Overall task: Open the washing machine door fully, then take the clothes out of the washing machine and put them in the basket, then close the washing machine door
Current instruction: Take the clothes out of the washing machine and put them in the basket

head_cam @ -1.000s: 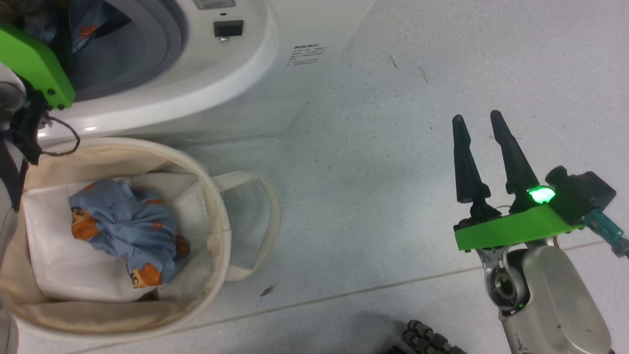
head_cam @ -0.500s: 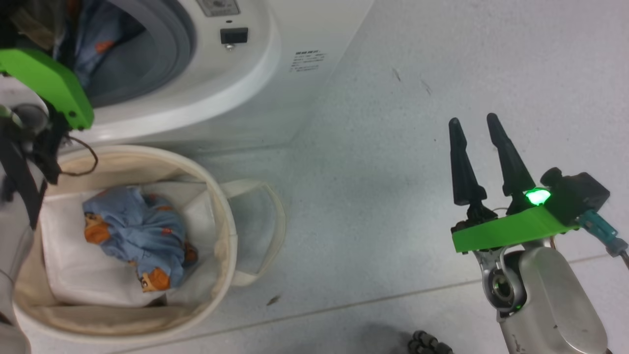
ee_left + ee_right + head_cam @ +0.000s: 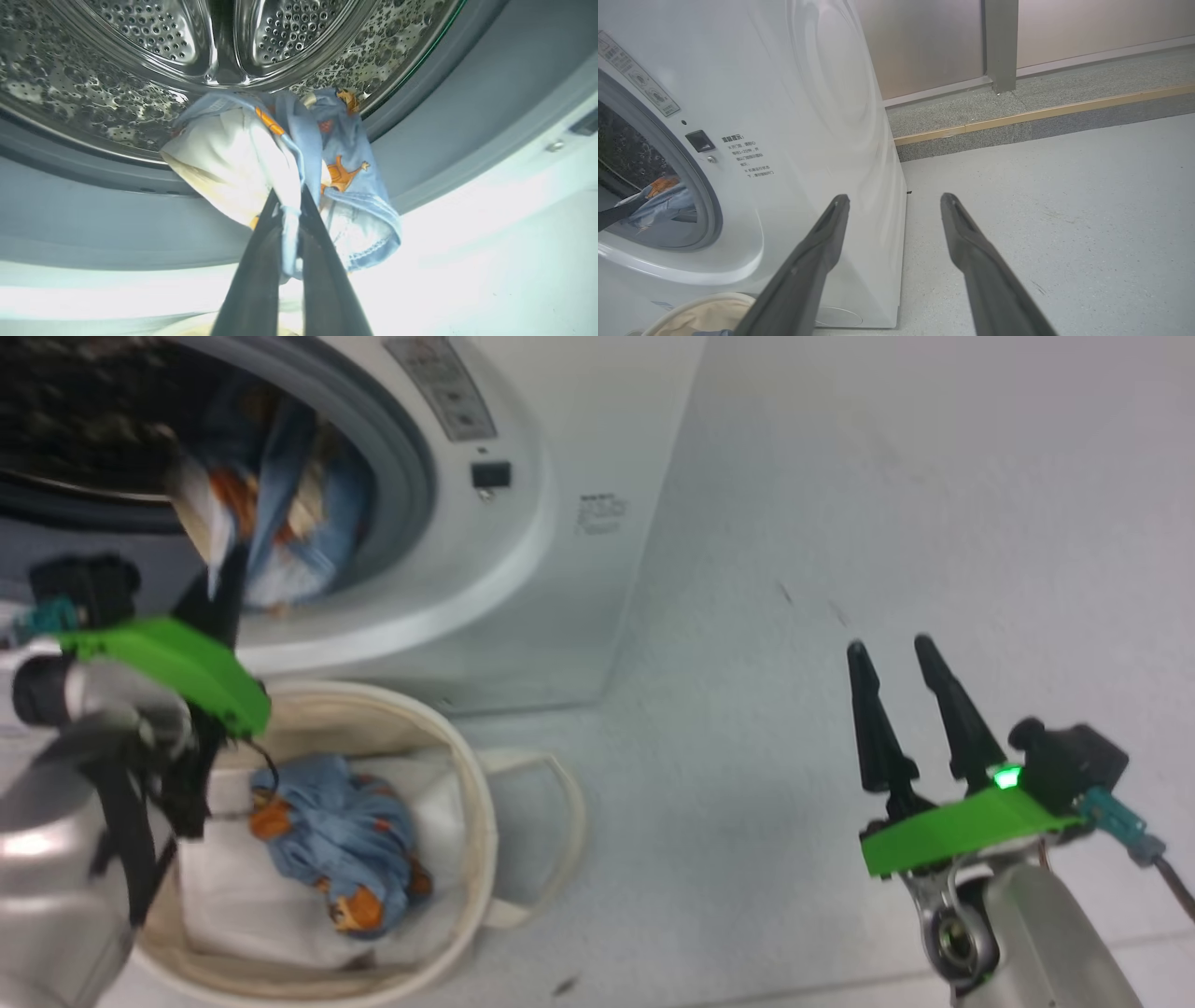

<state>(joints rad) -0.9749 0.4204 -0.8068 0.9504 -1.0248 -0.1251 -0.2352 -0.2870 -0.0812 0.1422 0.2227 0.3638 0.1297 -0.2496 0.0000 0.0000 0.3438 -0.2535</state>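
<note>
Shut within the last second, from wide apart: left gripper [image 3: 289,198], fingers pressed together on a fold of the clothes [image 3: 345,172] at the drum mouth of the washing machine [image 3: 808,93]. Head camera tilted up toward the drum meanwhile, the clothes in the drum shifted out over the rim.

Pinched bundle: one blue cartoon-print piece plus one cream piece [image 3: 229,158], trailing out of the steel drum [image 3: 140,32] over the grey rubber ring [image 3: 444,116], long axis running along the fingers.

Below that grip, on the floor [image 3: 747,709] against the machine's front: one canvas basket [image 3: 471,775], one blue printed garment [image 3: 336,831] already inside.

Left arm nearer by far. Right gripper [image 3: 889,646] spread wide, holding nothing, well apart over the floor to the machine's right.

Likely next: draw back and lower into the basket.
</note>
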